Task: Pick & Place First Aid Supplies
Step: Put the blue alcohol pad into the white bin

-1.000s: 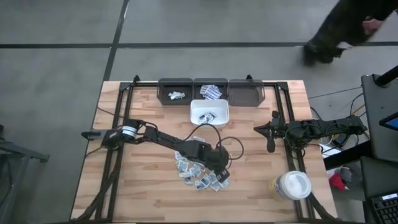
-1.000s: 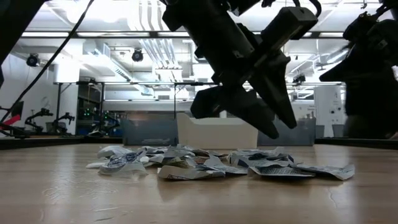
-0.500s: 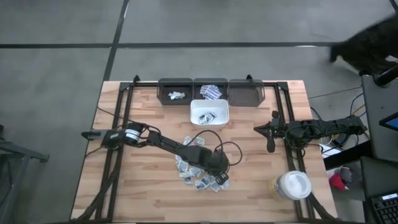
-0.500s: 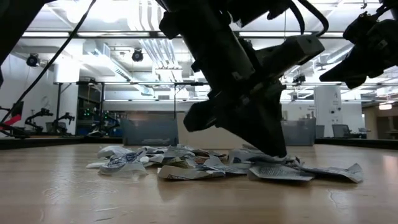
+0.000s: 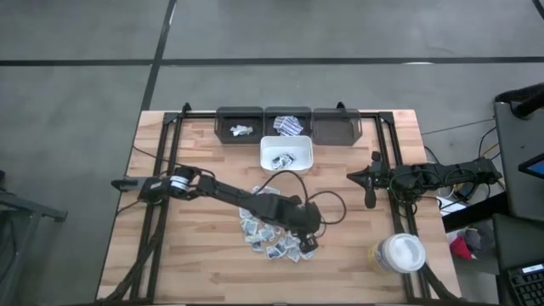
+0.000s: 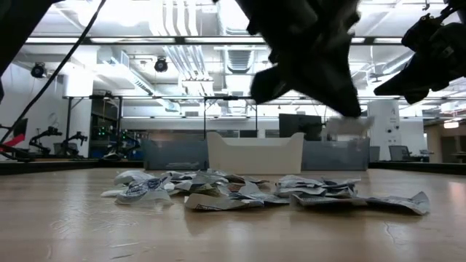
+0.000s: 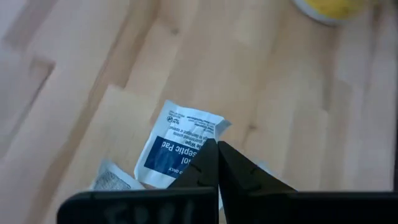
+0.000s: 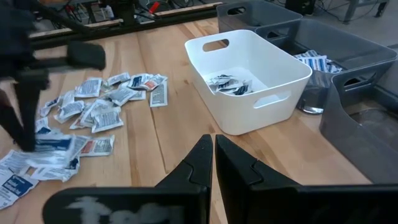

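Observation:
The first aid supplies [image 5: 270,236] lie as a loose pile of white sachets with blue print on the wooden table, also in the low view [image 6: 247,193] and the right wrist view [image 8: 99,102]. My left gripper [image 5: 311,241] hangs above the pile's right end [image 6: 348,109], shut on one sachet [image 7: 180,149]. My right gripper [image 5: 369,194] waits shut over the table's right side, its fingers [image 8: 199,163] touching nothing. My left gripper pinches one sachet by its edge [image 7: 200,148] between its two fingers. The fingers slant down onto it from the table's left. The sachet [image 6: 351,125] sits roughly level below the fingertips, lifted clear of the pile.
A white bin [image 5: 286,167] with a few sachets stands behind the pile, also in the right wrist view [image 8: 283,71]. Three dark bins [image 5: 287,112] line the far edge. A white round tub [image 5: 399,253] stands at the near right.
My left gripper dropped onto the right end of the pile, shut on a sachet there, then rose with it. The sachet now hangs clear of the pile. The sachets at the pile's right end have shifted a little to the right; the rest of the pile has stayed in place.

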{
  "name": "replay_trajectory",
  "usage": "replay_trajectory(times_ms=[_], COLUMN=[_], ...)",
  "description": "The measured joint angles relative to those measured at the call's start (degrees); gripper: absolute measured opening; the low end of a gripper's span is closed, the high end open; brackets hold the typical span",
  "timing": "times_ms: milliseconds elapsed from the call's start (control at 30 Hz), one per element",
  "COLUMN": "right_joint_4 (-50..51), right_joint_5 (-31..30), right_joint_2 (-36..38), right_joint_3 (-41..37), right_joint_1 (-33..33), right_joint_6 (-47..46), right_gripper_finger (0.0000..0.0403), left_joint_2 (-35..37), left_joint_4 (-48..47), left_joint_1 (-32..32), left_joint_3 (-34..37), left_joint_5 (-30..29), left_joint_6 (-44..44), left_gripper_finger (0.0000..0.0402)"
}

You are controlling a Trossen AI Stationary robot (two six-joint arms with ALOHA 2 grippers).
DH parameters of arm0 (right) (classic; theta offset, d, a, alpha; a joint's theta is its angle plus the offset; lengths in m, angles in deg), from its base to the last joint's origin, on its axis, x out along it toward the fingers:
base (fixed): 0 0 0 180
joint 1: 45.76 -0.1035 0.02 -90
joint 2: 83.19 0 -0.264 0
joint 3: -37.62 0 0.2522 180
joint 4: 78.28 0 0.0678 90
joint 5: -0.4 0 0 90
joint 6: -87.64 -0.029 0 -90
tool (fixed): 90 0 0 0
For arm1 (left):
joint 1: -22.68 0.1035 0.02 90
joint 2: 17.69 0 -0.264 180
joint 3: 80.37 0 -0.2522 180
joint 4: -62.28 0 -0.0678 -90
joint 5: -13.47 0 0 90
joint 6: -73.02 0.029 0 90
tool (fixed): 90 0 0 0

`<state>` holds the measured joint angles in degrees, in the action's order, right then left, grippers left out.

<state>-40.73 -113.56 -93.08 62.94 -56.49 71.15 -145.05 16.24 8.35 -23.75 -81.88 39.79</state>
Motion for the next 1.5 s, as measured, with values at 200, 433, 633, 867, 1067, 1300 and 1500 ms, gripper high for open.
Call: replay_trajectory(times_ms=[200,433,633,867,1067,1300,1500], right_joint_4=[0.0,0.0,0.0,0.0,0.0,0.0,0.0], right_joint_5=[0.0,0.1,0.1,0.0,0.0,0.0,0.0], right_joint_2=[0.0,0.0,0.0,0.0,0.0,0.0,0.0], right_joint_3=[0.0,0.0,0.0,0.0,0.0,0.0,0.0], right_joint_1=[0.0,0.0,0.0,0.0,0.0,0.0,0.0], right_joint_6=[0.2,0.0,0.0,0.2,0.2,0.2,0.5], right_gripper_finger=[0.0018,0.0018,0.0018,0.0018,0.0018,0.0018,0.0018], left_joint_2=[0.0,0.7,3.1,5.2,5.5,5.5,5.5], left_joint_4=[4.3,13.0,7.0,-9.9,-18.4,-19.2,-21.5], left_joint_1=[-0.3,0.0,0.8,6.1,12.0,18.6,26.3], left_joint_3=[-1.5,-1.5,-1.5,-1.5,-1.4,-0.8,-0.8], left_joint_5=[10.6,-15.7,-38.6,-35.1,-21.1,-6.4,4.0], left_joint_6=[18.7,11.1,-5.7,-10.8,7.0,30.3,34.4], left_gripper_finger=[0.0,0.0,0.0,0.0,0.0,0.0,0.0])
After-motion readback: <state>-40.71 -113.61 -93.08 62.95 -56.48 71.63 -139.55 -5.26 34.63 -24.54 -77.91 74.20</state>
